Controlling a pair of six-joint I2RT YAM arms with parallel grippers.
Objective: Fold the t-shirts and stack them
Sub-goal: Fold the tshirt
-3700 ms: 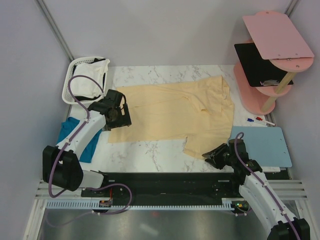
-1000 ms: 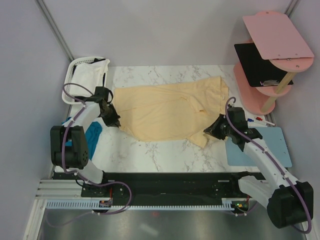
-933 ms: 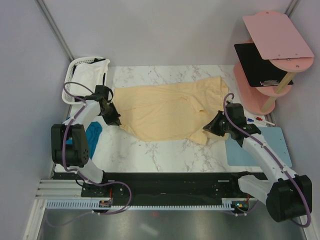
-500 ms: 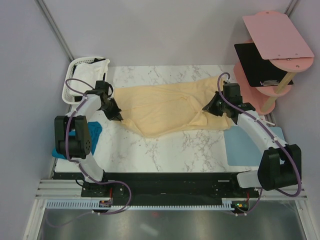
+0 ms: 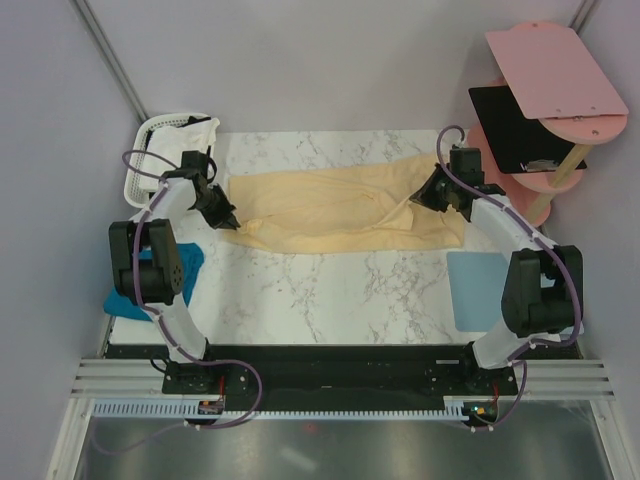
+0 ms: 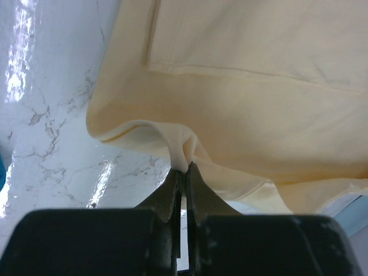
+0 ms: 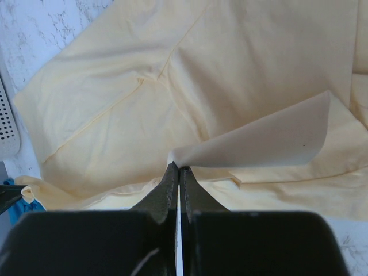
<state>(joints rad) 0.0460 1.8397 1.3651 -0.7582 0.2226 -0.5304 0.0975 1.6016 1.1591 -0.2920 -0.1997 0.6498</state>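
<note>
My left gripper is pinched tight on an edge fold of the pale yellow t-shirt; my right gripper is clamped on its folded-over flap.

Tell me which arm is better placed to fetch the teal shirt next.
Left, probably: the teal shirt lies right beside the left arm, while the right hand pinches the yellow shirt on the opposite side.

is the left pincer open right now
No, the left pincer is shut on a pinched fold of the yellow shirt.
</note>
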